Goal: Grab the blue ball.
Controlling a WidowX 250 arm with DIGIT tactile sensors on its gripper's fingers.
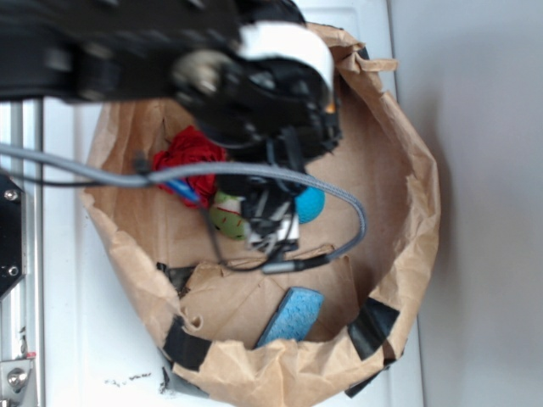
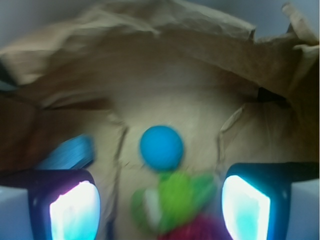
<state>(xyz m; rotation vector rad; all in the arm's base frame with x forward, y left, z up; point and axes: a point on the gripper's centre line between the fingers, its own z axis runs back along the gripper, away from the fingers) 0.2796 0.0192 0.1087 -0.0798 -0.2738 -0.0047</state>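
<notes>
While the gripper (image 2: 160,205) hangs inside the brown paper bag (image 1: 399,170), its two fingers (image 2: 245,207) stand wide apart with nothing held between them; the blue ball (image 2: 161,148) lies on the bag floor just ahead of the fingertips, roughly centred on the gap and touching neither finger; a green plush toy (image 2: 172,202) sits between the fingers, nearer than the ball and just beside it; something red (image 1: 191,161) lies behind the toy; a flat blue sponge (image 2: 70,152) leans against the bag wall, off to the left of the gripper in the wrist view; this view is blurred.
</notes>
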